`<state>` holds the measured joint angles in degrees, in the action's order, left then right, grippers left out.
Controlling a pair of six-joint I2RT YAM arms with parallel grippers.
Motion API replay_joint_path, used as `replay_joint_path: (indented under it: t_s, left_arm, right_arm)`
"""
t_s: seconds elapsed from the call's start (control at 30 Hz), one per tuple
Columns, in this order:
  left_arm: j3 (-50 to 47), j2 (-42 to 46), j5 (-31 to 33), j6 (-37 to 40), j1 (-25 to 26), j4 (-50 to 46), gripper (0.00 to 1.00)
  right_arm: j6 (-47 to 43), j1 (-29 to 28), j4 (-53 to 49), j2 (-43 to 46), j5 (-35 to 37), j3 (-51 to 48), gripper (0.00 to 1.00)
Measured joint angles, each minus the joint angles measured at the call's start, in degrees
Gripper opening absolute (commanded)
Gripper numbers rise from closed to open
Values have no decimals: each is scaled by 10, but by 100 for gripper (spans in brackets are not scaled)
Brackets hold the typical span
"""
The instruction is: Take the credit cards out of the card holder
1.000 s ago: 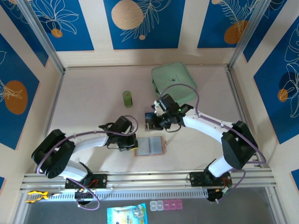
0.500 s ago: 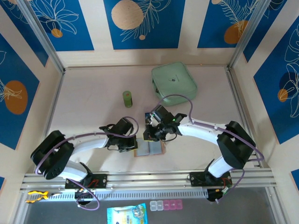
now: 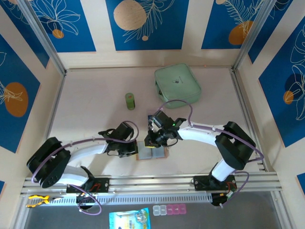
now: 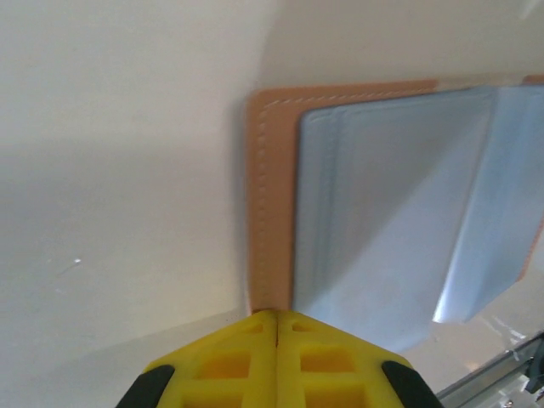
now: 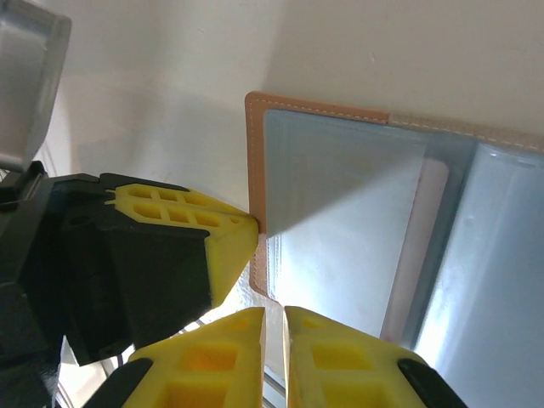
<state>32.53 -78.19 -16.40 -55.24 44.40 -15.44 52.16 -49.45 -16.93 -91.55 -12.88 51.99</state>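
Pale table (image 3: 86, 119), open card holder (image 3: 155, 155) lying flat. Left gripper (image 4: 277, 316), pinched together, touches its tan edge. Right gripper (image 5: 274, 314) sits close by, fingers a crack apart.

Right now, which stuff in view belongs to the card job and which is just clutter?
Job:
- card holder, lying open
- left claw, tip at its edge
- right claw, at its edge too

Lying about:
- green zip case
- small green canister
- yellow-handled tool
- blue packet
- small plastic boxes
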Motion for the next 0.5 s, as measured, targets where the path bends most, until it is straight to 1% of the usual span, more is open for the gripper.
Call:
replay_joint_path:
  t_s: [0.2,0.5]
  left_arm:
    - [-2,-7,0,0,0,4,1]
    - [-2,-8,0,1,0,5,1]
  right_arm:
    - [10,-2,14,-24,-10,0,26]
    - [15,-6,37,-58,-26,0,31]
